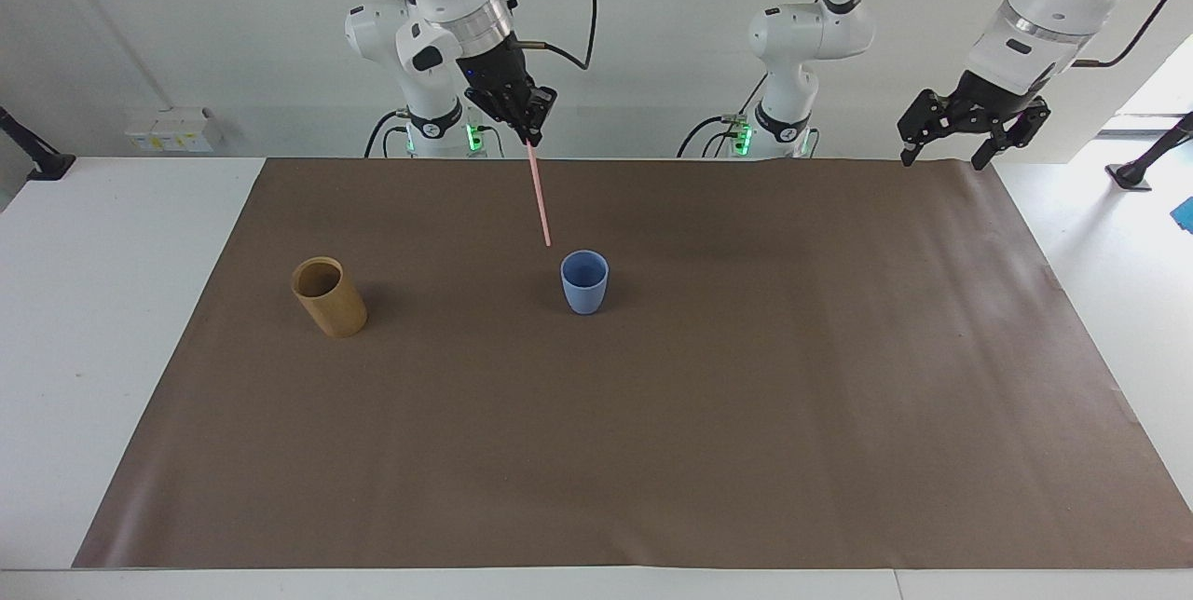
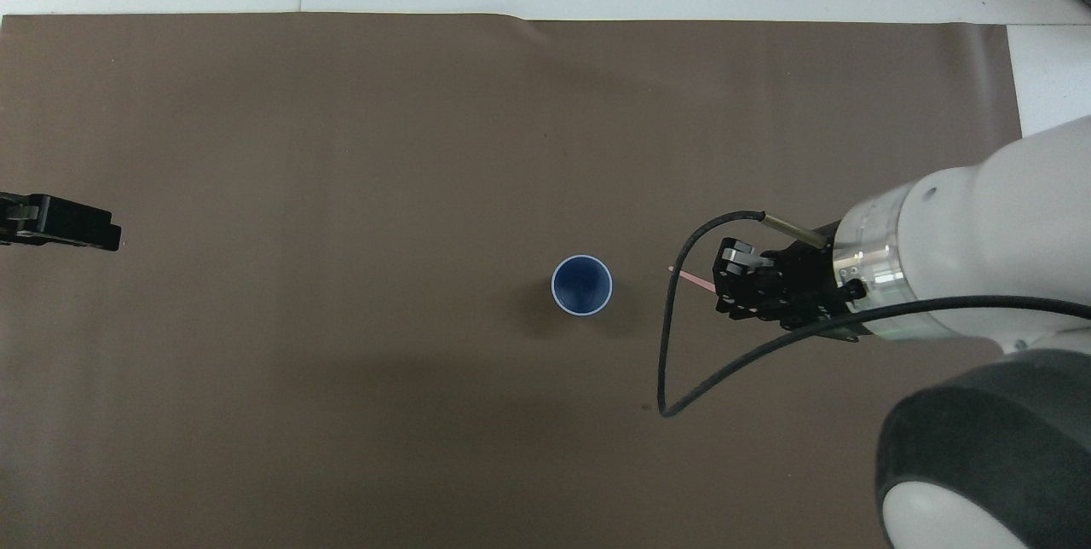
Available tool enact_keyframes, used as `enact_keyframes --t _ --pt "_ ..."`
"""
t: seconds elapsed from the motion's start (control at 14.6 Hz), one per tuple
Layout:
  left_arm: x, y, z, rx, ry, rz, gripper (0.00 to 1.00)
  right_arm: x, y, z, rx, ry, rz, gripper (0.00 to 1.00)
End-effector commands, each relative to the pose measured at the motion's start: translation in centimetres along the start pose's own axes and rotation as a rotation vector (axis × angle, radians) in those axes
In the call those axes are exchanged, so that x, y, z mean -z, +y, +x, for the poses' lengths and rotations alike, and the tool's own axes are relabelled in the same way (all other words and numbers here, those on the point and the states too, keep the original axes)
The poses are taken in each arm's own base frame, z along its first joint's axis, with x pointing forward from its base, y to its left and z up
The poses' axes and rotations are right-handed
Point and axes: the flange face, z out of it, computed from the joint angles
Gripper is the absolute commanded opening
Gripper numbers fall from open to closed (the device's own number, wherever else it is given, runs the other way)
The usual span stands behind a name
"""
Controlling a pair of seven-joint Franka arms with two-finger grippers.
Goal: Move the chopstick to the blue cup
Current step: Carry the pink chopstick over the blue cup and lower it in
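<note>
Pinching the top end of the chopstick, the right gripper has its fingers clenched on it, so that the pale-pink stick hangs almost straight down with a slight slant, its free tip well clear of the brown mat. That high, end-on hold looks deliberate to me: with the length dangling below the fingers, the tip can be steered into a narrow mouth without the gripper itself having to come down near the rim. The stick's lower tip hangs above the mat just beside the blue cup, toward the right arm's end of the bench, not yet over the opening. In the overhead view only a short pink stub shows past the gripper, near the cup but apart from it. The cup stands upright and open-mouthed in the middle of the mat, ready to receive. The tan bamboo cup stands empty toward the right arm's end. At the other end, the left gripper waits raised above the mat's edge, fingers spread and holding nothing.
</note>
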Motion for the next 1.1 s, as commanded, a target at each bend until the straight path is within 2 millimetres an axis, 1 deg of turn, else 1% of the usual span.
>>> enact_keyframes --t 0.0,0.07,0.14,0.27,0.34,0.41,0.62,0.75,0.89,1.03 --pt "0.6 -0.3 -0.6 0.003 -0.005 -0.003 1.0 -2.7 -1.6 0.2 -0.005 -0.011 0.022 0.0" --pt "0.6 -0.3 -0.6 0.003 -0.006 -0.002 1.0 -4.1 -2.7 -0.5 0.012 -0.009 0.017 0.0" --pt "0.6 -0.3 -0.6 0.003 -0.005 -0.002 1.0 -4.9 -3.3 -1.1 0.03 -0.008 0.003 0.0" --pt "0.6 -0.3 -0.6 0.003 -0.005 -0.003 1.0 -6.0 -2.9 -1.2 0.041 -0.012 -0.028 0.0" --pt "0.6 -0.3 -0.6 0.003 -0.005 -0.002 1.0 -7.1 -2.2 -1.1 0.044 -0.017 -0.053 0.0" --pt "0.6 -0.3 -0.6 0.003 -0.005 -0.002 1.0 -7.8 -1.9 -1.1 0.045 -0.019 -0.067 0.0" --pt "0.6 -0.3 -0.6 0.003 -0.005 -0.002 1.0 -8.7 -1.3 -0.6 0.113 0.02 -0.116 0.0" --pt "0.6 -0.3 -0.6 0.003 -0.005 -0.003 1.0 -10.8 -1.0 0.2 0.172 0.053 -0.086 0.0" --pt "0.6 -0.3 -0.6 0.003 -0.006 -0.002 1.0 -12.3 -0.8 1.0 0.237 0.097 -0.046 0.0" --pt "0.6 -0.3 -0.6 0.003 -0.006 -0.002 1.0 -12.9 -0.5 0.9 0.247 0.096 -0.049 0.0"
